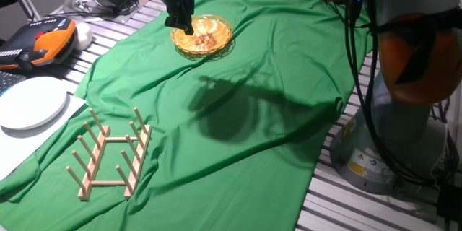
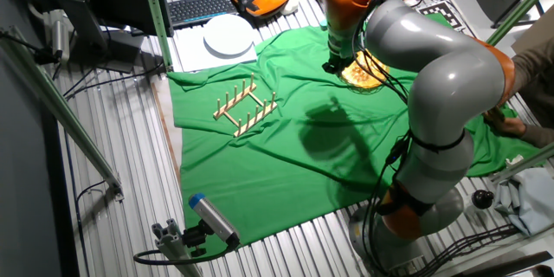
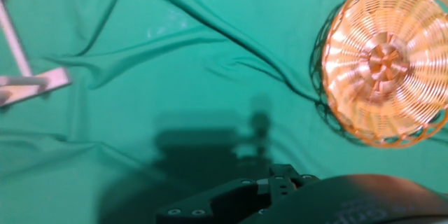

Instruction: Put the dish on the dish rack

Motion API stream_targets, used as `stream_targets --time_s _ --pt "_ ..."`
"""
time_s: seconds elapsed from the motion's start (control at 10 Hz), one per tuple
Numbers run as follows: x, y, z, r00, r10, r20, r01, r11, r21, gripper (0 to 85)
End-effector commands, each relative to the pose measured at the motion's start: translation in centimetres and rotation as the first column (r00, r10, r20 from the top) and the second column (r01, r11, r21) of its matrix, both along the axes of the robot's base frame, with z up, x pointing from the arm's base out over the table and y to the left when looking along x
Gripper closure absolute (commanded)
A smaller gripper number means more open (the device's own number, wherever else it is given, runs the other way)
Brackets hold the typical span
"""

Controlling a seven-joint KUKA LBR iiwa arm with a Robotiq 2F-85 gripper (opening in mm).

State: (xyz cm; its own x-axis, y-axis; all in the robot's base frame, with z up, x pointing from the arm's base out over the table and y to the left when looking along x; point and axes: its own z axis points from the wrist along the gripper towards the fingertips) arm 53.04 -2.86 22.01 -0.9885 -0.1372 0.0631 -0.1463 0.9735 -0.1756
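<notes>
Looking down on the dish, flat on the green cloth toward one end of the surface, with the dish rack well apart near the opposite end, just beside the cloth's corner by the white plate. Hovering with the gripper at the dish's rim on the side toward the rack; fully shut, and nothing seen held. From the hand view, off to one side of the dish rather than over it, so likely to come down beside the rim and close on air or on cloth. Risk also of catching only a thin strand of the open lattice side: probably a weak hold, prone to tilting or slipping on the long carry across the surface. Could snag the wrinkled cloth along with the rim and drag the folds, perhaps shifting the light wooden rack at the far end of the same cloth. At the rack, likely trouble in standing a round, shallow basket between upright pegs: may hit a peg top, tip the rack over, or roll out if released too flat. Worth keeping clear of the white plate, easy to mistake for the target.
</notes>
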Motion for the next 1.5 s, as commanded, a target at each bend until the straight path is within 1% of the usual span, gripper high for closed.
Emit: stream_targets --time_s 0.0,0.1,0.2,0.3,0.4,0.5,0.6,0.7,0.8,0.9,1.0,1.1,1.2,1.3,1.4 --pt "0.35 -1.2 -0.7 1.0 0.016 0.002 -0.016 1.0 0.003 85.0" --pt "0.8 -2.1 -1.5 1.0 0.022 0.0 -0.022 1.0 -0.004 85.0" --pt "1.14 -2.9 -2.3 1.0 0.026 0.012 -0.026 0.999 -0.026 85.0" --pt "1.49 -3.5 -3.1 1.0 0.017 0.026 -0.016 0.999 -0.035 51.0" --pt "1.79 -4.0 -3.8 0.999 0.015 0.034 -0.013 0.999 -0.049 51.0" --pt "2.21 -4.3 -4.7 0.999 0.017 0.038 -0.016 0.999 -0.051 34.0" --pt "2.75 -4.6 -5.6 0.998 0.032 0.052 -0.029 0.998 -0.059 34.0" --pt "3.55 -5.0 -6.7 0.997 0.054 0.062 -0.05 0.996 -0.067 34.0" --pt "4.33 -5.5 -7.4 0.996 0.062 0.056 -0.06 0.997 -0.049 34.0" --pt "4.98 -5.9 -8.1 0.995 0.075 0.063 -0.072 0.996 -0.045 34.0" --pt "5.54 -6.4 -8.8 0.995 0.085 0.061 -0.082 0.996 -0.036 34.0" --pt "5.91 -6.7 -9.3 0.994 0.089 0.058 -0.088 0.996 -0.026 34.0" --pt "6.17 -6.9 -9.8 0.994 0.091 0.065 -0.089 0.996 -0.031 34.0" --pt "6.42 -6.9 -10.3 0.994 0.092 0.066 -0.09 0.995 -0.032 34.0" --pt "6.58 -7.0 -10.9 0.992 0.095 0.081 -0.092 0.995 -0.04 34.0"
